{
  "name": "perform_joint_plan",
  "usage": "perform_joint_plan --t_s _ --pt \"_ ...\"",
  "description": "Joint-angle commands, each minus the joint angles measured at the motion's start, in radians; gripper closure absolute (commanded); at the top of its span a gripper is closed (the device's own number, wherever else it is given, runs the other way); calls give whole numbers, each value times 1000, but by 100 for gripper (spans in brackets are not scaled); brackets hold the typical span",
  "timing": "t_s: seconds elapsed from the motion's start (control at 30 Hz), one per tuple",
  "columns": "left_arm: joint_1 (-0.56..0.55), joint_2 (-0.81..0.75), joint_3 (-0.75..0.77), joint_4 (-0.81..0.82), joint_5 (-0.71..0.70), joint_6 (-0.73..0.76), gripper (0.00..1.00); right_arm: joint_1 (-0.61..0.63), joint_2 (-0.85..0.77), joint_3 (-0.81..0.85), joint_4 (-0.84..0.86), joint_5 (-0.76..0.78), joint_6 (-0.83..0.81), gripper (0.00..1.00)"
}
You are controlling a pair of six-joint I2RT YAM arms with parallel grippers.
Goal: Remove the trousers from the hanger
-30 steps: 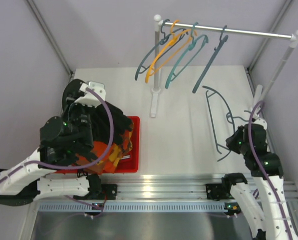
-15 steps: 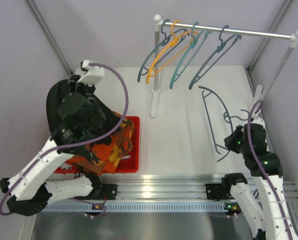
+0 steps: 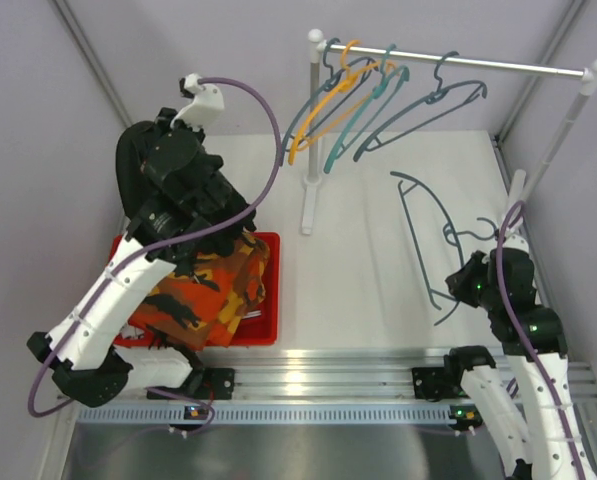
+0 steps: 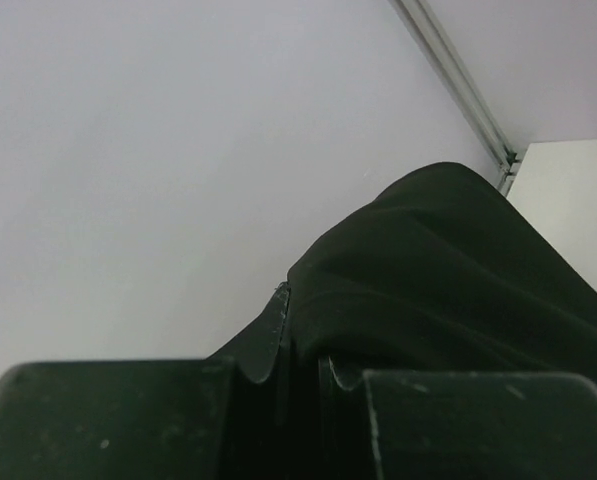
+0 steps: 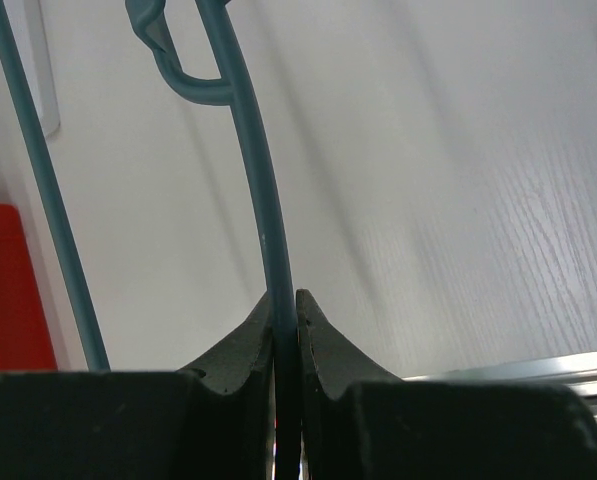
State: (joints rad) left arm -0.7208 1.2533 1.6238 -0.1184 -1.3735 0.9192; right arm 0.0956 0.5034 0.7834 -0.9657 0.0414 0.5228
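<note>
My left fingers are clenched on the plain black trousers. The dark cloth is pinched between them and bulges up and away in soft folds in front of the pale wall. From above, my left arm is raised over the back left corner of the table, and the black trousers hang bunched around its upper end, beside the wall. In that view I cannot pick my left fingertips out from the dark cloth.

Below that arm, a red bin sits on the table at the near left. The orange camouflage trousers lie crumpled on top in it. What lies under them I cannot tell.

My right fingers are closed tight on a bare grey-blue hanger, its thin wire running straight up from between them. This hanger stands over the right side of the table, well apart from the bin, with no cloth on it. Its hook points towards my right arm.

At the back stands a white rack with a rail across the top. Four bare hangers hang from it towards its left post: an orange hanger and three in teal or grey-blue.
</note>
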Motion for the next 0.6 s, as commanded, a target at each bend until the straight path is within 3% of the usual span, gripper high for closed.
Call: perform_joint_plan --t_s 0.0,0.3,0.57 --pt "6 -81 62 54 -51 23 100 3 -2 28 73 -37 -12 100" --pt "3 -282 -37 46 -151 102 100 3 27 34 108 -83 -52 100" --pt "-34 -465 -39 -203 -139 9 100 3 9 16 104 -48 -40 100"
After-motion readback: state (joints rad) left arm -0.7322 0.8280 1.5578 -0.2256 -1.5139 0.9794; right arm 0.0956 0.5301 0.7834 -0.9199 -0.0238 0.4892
